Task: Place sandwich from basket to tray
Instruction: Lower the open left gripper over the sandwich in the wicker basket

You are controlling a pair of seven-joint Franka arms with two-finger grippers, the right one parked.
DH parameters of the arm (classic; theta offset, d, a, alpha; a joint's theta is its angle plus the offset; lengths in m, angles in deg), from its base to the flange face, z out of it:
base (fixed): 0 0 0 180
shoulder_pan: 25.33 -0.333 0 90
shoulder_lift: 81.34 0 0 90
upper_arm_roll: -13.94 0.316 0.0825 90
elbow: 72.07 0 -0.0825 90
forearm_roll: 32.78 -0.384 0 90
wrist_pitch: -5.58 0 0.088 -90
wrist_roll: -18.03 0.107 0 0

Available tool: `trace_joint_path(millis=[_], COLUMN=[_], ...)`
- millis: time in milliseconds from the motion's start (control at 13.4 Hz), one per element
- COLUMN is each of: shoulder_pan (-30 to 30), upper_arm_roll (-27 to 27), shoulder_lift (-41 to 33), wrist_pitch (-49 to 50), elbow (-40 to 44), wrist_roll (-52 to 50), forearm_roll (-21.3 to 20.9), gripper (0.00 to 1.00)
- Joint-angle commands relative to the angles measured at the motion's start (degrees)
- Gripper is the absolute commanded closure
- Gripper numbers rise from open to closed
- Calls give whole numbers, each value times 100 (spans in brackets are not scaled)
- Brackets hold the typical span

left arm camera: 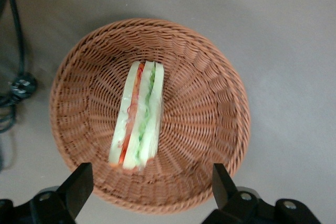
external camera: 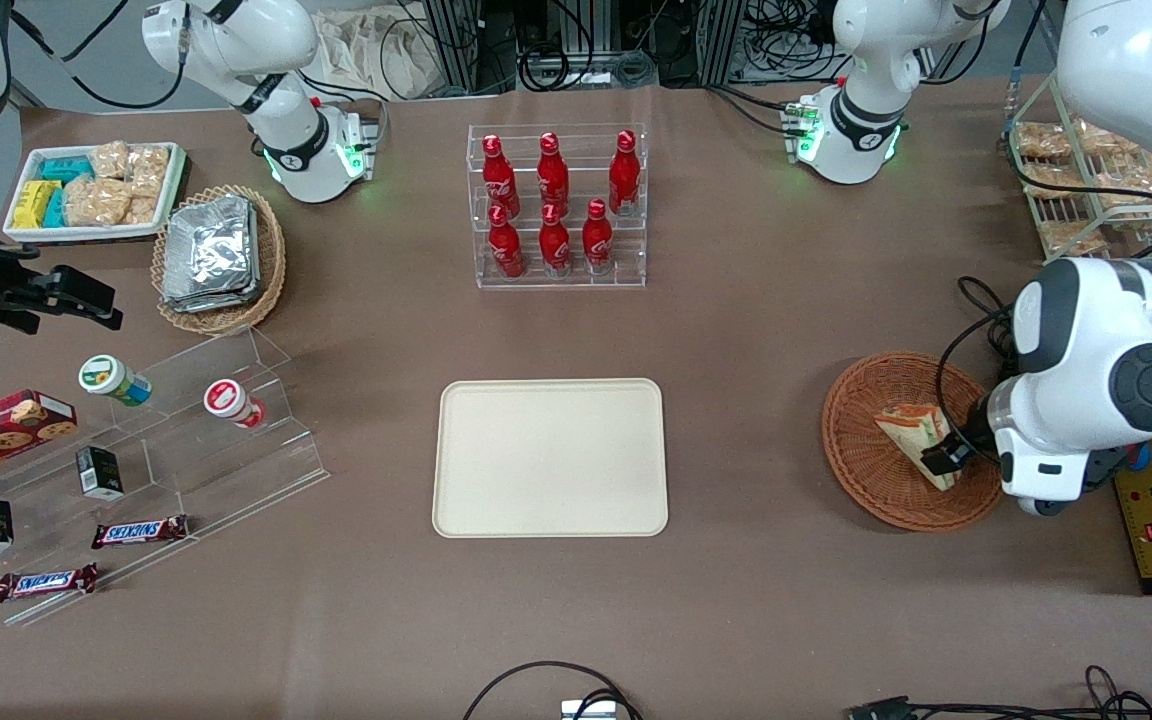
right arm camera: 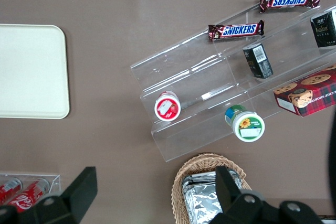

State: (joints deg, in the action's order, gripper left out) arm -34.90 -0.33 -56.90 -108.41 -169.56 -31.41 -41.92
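Pincer (left arm camera: 147,192) hovering spread open above the basket (left arm camera: 210,77), gripping nothing; the reach-to-grasp step is under way. Sandwich (left arm camera: 138,116) is lying in the basket on one edge, filling layers facing up, its long axis running roughly square to the line between the fingers (left arm camera: 79,187). Next move is likely calling for a descent, perhaps a wrist turn, to close on the bread faces. Tray (external camera: 550,457) is waiting mid-desk, well apart toward the parked arm.
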Motion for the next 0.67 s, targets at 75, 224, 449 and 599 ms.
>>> trace_joint_path(millis=[75,224,449,599], shoulder_pan=[-238,-238,-247,-238], upper_arm_roll=[3,161,170,170], shoulder_lift=[-62,34,104,201], wrist_pitch=[-695,-660,-721,-774], elbow=[-780,-823,-947,-912], wrist_roll=[-443,-427,-514,-628], forearm_roll=[-53,-114,-247,-220], gripper=[0,0,0,0])
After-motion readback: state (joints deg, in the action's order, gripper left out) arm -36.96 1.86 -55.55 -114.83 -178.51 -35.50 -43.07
